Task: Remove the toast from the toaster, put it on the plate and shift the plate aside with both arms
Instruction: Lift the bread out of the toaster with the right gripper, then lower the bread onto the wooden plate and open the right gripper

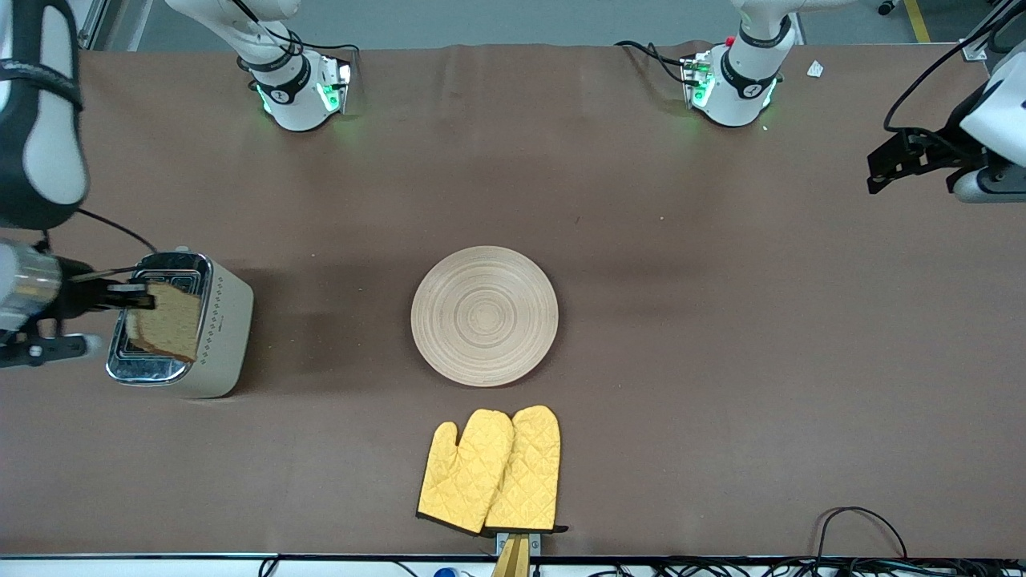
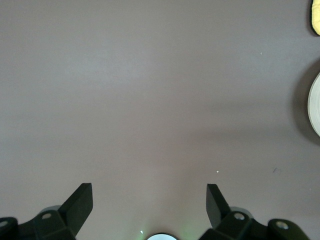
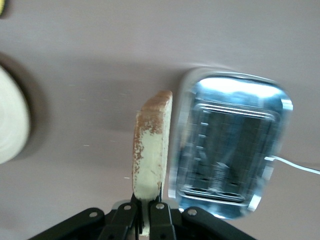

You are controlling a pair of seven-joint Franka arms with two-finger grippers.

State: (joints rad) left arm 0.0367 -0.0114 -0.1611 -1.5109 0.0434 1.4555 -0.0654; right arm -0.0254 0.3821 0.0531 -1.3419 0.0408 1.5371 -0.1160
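My right gripper (image 1: 143, 298) is shut on the toast (image 1: 167, 320), a brown speckled slice, and holds it upright just above the toaster (image 1: 220, 336). In the right wrist view the toast (image 3: 152, 145) stands edge-on between the closed fingers of the gripper (image 3: 147, 204), beside the toaster's shiny top (image 3: 230, 145). The round beige wooden plate (image 1: 484, 315) lies bare at the table's middle; its edge shows in both wrist views (image 3: 10, 125) (image 2: 316, 105). My left gripper (image 1: 882, 170) hangs open and empty over bare table at the left arm's end (image 2: 150, 189).
A pair of yellow quilted oven mitts (image 1: 490, 473) lies nearer to the front camera than the plate, close to the table's front edge. The toaster stands at the right arm's end of the table. A brown cloth (image 1: 721, 361) covers the table.
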